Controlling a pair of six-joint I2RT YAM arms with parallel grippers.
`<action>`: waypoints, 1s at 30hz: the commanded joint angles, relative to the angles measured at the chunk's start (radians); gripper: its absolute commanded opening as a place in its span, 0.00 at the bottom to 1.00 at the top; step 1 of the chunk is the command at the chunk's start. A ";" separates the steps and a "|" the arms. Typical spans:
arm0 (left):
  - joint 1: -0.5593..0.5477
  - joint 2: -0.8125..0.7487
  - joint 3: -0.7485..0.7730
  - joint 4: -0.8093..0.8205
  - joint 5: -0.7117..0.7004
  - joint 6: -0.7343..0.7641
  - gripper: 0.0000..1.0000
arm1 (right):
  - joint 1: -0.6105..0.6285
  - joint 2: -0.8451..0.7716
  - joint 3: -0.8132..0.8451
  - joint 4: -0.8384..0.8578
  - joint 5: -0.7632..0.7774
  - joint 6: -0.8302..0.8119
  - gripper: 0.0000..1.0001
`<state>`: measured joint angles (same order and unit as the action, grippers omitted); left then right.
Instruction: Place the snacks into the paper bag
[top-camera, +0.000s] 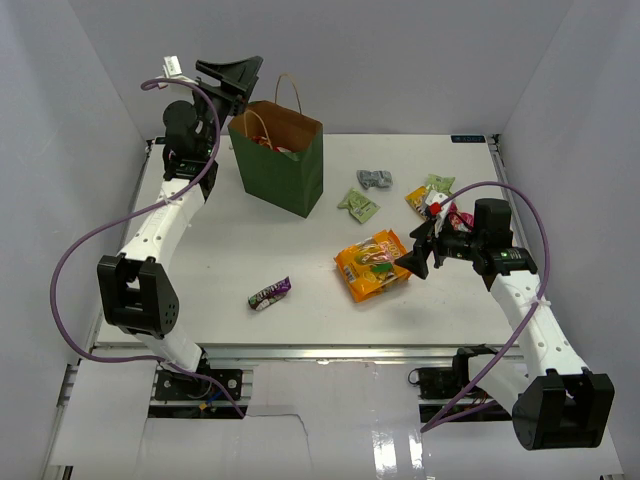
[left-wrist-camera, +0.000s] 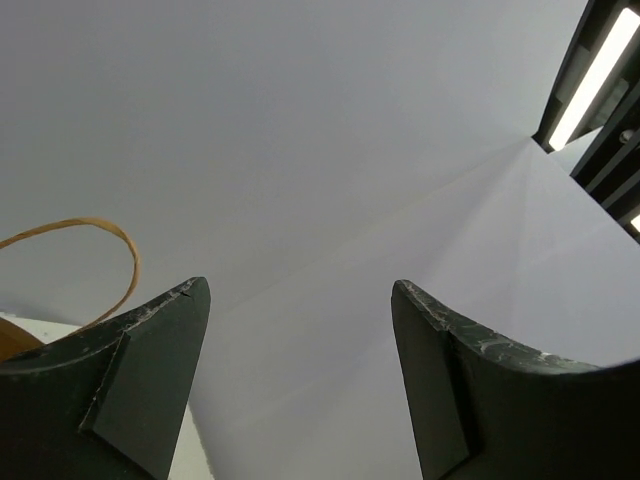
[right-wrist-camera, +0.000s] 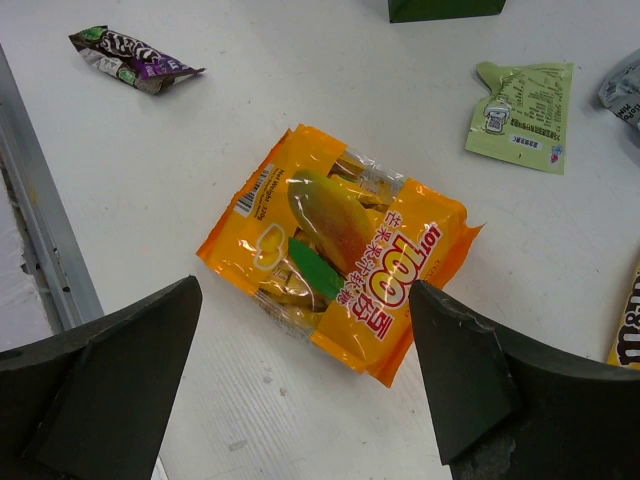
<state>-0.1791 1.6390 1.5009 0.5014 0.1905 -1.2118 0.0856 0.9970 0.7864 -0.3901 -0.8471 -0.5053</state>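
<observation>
Hovering left gripper (left-wrist-camera: 300, 295): jaws spread wide with nothing between them and nothing touched. It is raised just above the left rim of the paper bag (top-camera: 285, 172).
Left wrist view: looks past the fingers (left-wrist-camera: 150, 340) at the bare wall. One tan handle loop (left-wrist-camera: 128, 255) curves in at the left edge.
Right gripper (right-wrist-camera: 300, 290): jaws also wide apart and empty. It is poised well above the orange bag (right-wrist-camera: 335, 250), not touching it.
Orange bag: lies flat on the table (top-camera: 300, 240), right of centre, straddled by the right fingers in the wrist view.
Paper bag: stands upright at the back of the table, left of centre, mouth open with brown inside. Its handles are up.
Purple bar (top-camera: 269, 293): lies alone near the front edge, well apart from the bag and the other packets.
Light-green packet (top-camera: 358, 205): lies flat between the paper bag and the orange bag.
Grey packet (top-camera: 375, 179): just beyond the light-green one.
Far-right cluster: a second light-green wrapper (top-camera: 440, 184), a yellow packet (top-camera: 416, 198) and red and pink wrappers (top-camera: 452, 214) lie close together, partly hidden by the right arm.
</observation>
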 joint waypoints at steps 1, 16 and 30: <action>0.001 -0.041 0.025 -0.038 0.012 0.081 0.84 | 0.003 0.002 -0.015 0.023 -0.018 -0.006 0.90; 0.000 -0.796 -0.436 -0.639 -0.039 0.963 0.93 | 0.109 0.124 0.048 -0.478 -0.090 -0.904 0.90; -0.002 -1.152 -0.886 -0.735 0.124 0.977 0.96 | 0.606 0.167 -0.141 0.069 0.644 -0.883 0.96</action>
<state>-0.1787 0.5964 0.6476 -0.2634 0.2829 -0.2333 0.5983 1.1381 0.6731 -0.5022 -0.4355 -1.4700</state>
